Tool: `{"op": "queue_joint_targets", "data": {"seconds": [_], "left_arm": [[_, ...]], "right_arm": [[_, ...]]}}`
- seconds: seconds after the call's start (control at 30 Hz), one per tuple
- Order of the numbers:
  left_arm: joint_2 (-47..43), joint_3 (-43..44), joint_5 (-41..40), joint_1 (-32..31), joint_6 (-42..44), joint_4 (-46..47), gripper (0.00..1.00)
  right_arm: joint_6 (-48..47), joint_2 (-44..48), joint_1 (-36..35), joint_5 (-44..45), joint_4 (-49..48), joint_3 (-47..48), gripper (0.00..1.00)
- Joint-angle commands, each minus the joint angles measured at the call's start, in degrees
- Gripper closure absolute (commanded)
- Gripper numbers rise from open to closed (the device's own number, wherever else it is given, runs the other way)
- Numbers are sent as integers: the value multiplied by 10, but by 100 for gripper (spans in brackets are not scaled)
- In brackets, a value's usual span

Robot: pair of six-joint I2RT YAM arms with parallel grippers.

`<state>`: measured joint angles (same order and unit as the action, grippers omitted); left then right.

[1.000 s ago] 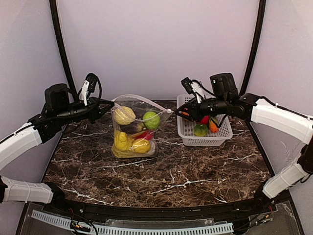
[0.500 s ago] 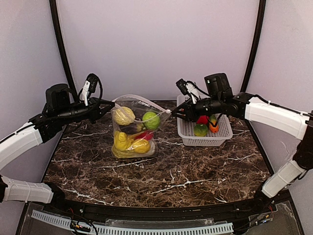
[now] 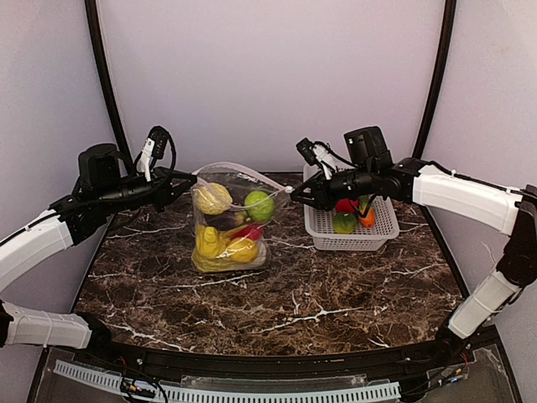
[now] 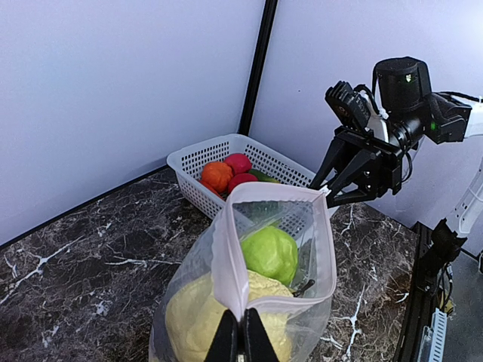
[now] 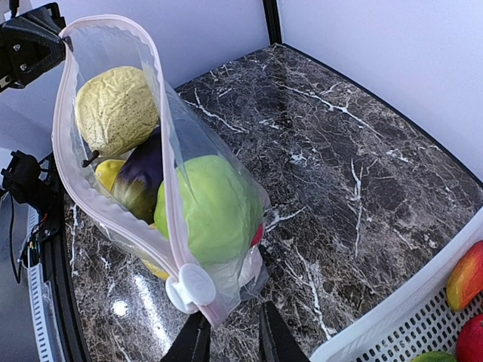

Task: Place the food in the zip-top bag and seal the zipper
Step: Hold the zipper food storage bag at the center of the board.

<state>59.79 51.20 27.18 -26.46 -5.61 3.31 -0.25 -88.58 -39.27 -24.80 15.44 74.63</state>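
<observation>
The zip-top bag [image 3: 231, 220] stands open on the dark marble table, with food in it: a yellow bumpy piece [image 3: 213, 198], a green one [image 3: 259, 205], yellow ones [image 3: 220, 245], red and dark purple. My left gripper [image 3: 191, 179] is shut on the bag's left mouth corner, pinching the zipper [image 4: 226, 260]. My right gripper [image 3: 295, 195] is open at the bag's right corner. In the right wrist view its fingers [image 5: 230, 343] stand just below the white slider tab [image 5: 190, 287], with the strip's end at the left finger. The mouth gapes wide.
A white lattice basket [image 3: 382, 231] stands to the right of the bag, under my right arm. It holds a green [image 3: 344, 222], a red [image 3: 346, 205] and an orange [image 3: 367, 217] toy piece. Pale walls and black poles close off the back.
My right gripper has moved left from over the basket to the bag's right corner. The left gripper and the bag have not moved.
</observation>
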Motion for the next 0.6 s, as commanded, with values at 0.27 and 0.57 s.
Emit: {"op": "queue_joint_targets", "data": {"seconds": [0.27,0.57], "left_arm": [[-2,3,10,1,3,9,99],[-2,4,1,1,5,5,99]], "right_arm": [[-22,-15,-4,-20,-11,29,86],[-24,0,-6,-33,-17,23,100]]}}
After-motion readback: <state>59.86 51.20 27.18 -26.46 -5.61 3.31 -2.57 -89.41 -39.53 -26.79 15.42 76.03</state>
